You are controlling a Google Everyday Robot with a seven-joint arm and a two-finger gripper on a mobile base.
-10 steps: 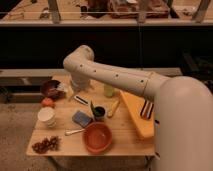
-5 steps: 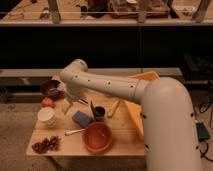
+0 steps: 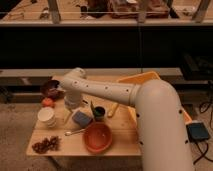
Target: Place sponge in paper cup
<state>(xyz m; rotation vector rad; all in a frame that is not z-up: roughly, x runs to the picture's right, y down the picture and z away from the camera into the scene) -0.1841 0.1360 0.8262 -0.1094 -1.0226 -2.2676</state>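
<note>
One gripper (image 3: 69, 111), grip unreadable, hangs between boxy blue sponge (image 3: 81, 119) and white paper cup (image 3: 47, 116).

Tool (image 3: 70, 111) in gap between paper cup (image 3: 46, 116), sponge (image 3: 82, 119)

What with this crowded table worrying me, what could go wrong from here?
The gripper hangs between the paper cup and the sponge. The dark cup and orange bowl crowd the sponge, so grasping could knock them. The sponge looks about as wide as the paper cup's mouth, so it may jam or tip it.
</note>
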